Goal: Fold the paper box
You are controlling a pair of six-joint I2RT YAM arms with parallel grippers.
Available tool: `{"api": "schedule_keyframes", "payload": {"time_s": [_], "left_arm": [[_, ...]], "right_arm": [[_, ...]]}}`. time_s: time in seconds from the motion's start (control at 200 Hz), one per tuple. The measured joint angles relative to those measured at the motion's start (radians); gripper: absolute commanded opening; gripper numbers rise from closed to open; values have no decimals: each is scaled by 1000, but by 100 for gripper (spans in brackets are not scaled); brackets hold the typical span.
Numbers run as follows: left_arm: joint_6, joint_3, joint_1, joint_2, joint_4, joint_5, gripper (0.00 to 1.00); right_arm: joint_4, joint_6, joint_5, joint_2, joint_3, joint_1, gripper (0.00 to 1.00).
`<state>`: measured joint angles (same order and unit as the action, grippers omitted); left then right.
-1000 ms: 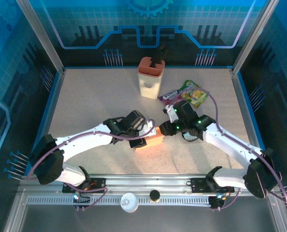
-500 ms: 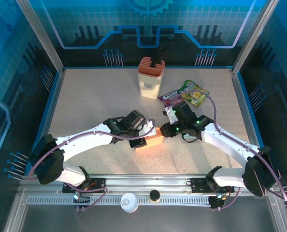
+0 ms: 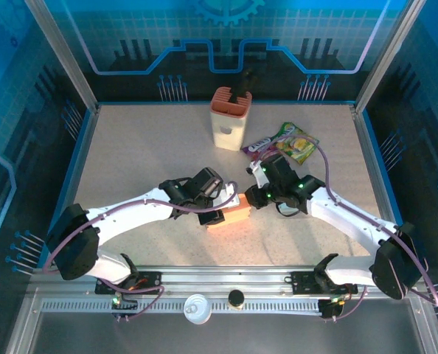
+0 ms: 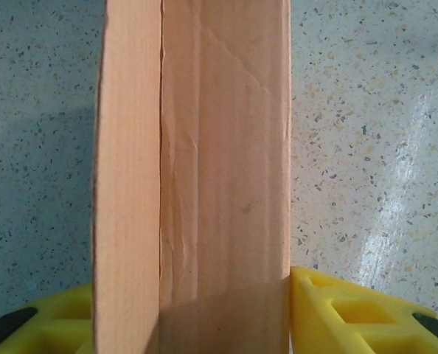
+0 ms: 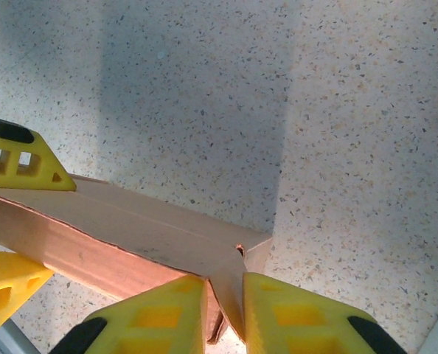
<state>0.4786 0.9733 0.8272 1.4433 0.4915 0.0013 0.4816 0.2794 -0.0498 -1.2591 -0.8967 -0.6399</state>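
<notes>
two grippers share the paper box (image 3: 232,214), which is held above the table (image 3: 145,147) near its front middle. on the left, the left gripper (image 4: 193,302) has its jaws clamped across a long cardboard panel (image 4: 226,147); it should serve as a firm anchor without crushing the wall. on the right, the right gripper (image 5: 223,286) pinches an end flap (image 5: 237,258), jaws closed on it; i judge the flap should swing along its crease, slowly, lest the corner tear. behind stands a beige holder (image 3: 229,125), and right of it a snack packet (image 3: 289,144), both well apart, blocking nothing
</notes>
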Motion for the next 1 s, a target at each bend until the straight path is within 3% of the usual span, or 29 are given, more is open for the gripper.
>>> {"api": "schedule_keyframes", "payload": {"time_s": [0.31,1.001], "left_arm": [[0,3,0,3,0,0,47],[-9,5,-3,5,-1,-1,50]], "right_arm": [[23,14,96,0,-10,-52,0],[-31,290,355,42,60,-211,0]]}}
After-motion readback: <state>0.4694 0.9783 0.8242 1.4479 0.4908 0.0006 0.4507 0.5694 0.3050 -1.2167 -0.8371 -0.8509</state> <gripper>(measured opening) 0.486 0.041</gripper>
